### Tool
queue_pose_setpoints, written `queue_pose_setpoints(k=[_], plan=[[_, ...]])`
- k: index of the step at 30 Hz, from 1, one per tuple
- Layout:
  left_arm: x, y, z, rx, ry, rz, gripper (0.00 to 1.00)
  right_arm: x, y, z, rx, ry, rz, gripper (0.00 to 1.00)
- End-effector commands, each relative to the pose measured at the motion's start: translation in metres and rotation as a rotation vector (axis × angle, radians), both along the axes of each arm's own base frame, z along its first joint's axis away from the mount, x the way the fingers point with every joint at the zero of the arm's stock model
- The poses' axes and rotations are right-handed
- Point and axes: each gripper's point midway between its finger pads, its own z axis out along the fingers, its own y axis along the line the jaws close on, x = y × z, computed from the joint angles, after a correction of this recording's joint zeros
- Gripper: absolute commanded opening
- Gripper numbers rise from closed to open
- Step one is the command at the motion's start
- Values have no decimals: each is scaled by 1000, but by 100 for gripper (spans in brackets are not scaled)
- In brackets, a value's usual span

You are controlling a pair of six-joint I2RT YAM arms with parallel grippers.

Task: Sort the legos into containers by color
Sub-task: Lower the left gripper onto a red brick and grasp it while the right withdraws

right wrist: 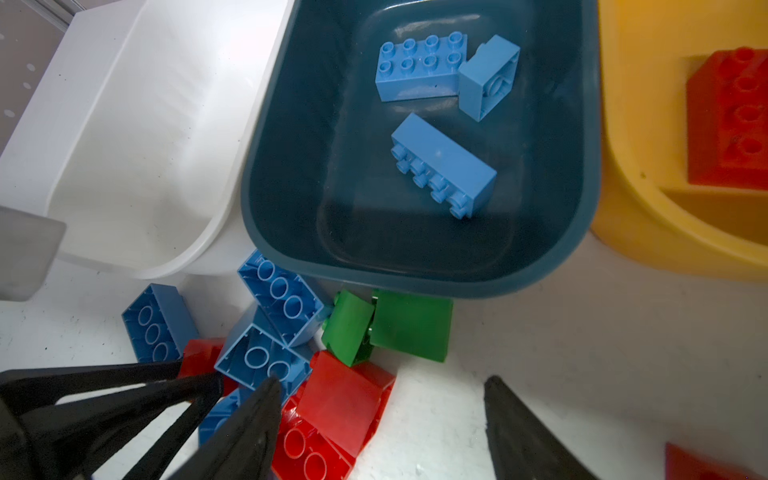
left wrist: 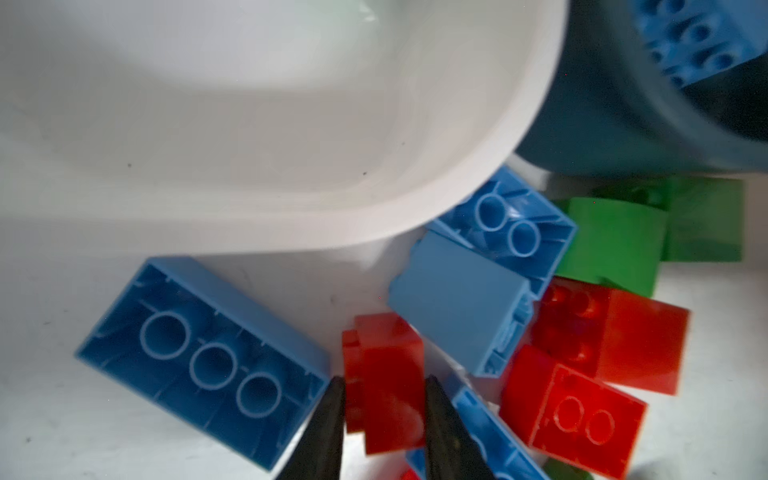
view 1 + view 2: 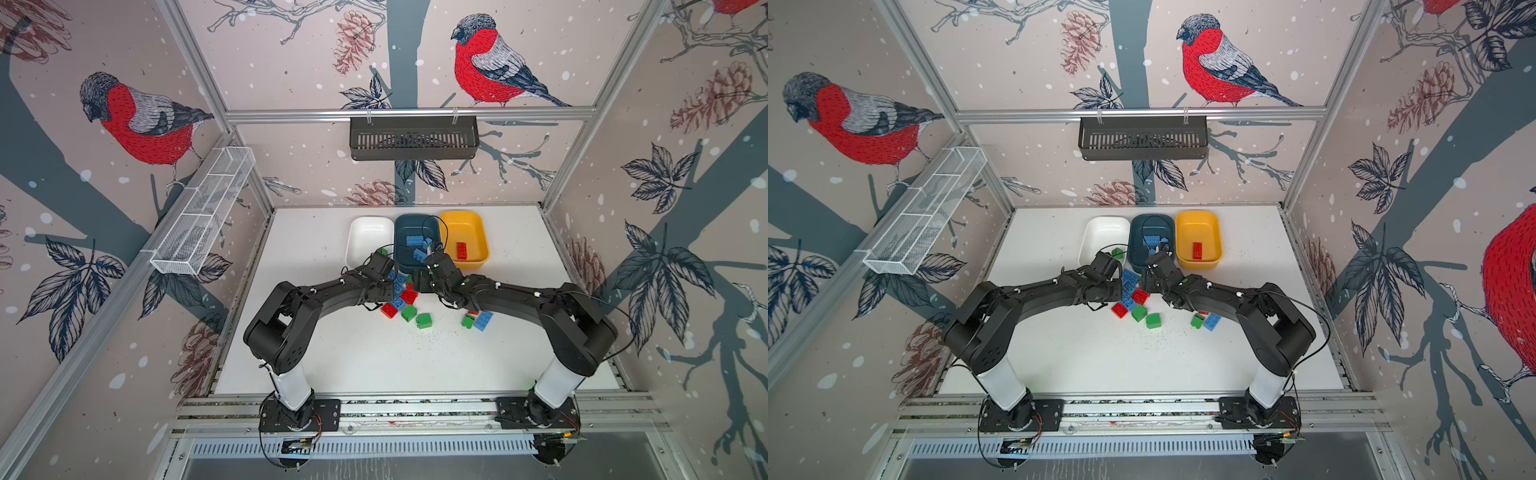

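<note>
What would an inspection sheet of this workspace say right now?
Surface: white table, dark specks near the bricks.
Job's things: teal tub holds three blue bricks; yellow tub one long red brick; white tub one green brick; mixed loose bricks in front.
Clutter: nothing seen.
Hands: left hand shut on a small red brick; right hand open over the pile.
Cables: a black cable loops over the teal tub.
Surroundings: black basket, mesh tray on the rails.

Left arm (image 3: 328, 286) and right arm (image 3: 515, 291) fold inward over the worktop (image 3: 374, 365), nearly meeting. Left gripper (image 2: 385, 384) pinches a red lego (image 2: 386, 353) — right gripper (image 1: 382, 395) stands spread wide.
</note>
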Motion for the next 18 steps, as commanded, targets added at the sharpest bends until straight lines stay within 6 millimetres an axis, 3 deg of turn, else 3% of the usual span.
queue_pose_setpoints(k=[1,4,10,15,18], plan=[[6,2,0,29,-12,6,31,3,-2,8,3,-40,-17,77],[8,3,-4,47,-5,16,26,2,-5,10,2,-47,-24,78],[8,-1,18,20,-61,2,19,1,-20,24,13,-96,-75,79],[2,-5,53,-39,-163,1,18,-2,-42,41,25,-162,-132,86],[7,-19,82,-132,-230,-24,18,-4,-60,50,18,-201,-169,91]])
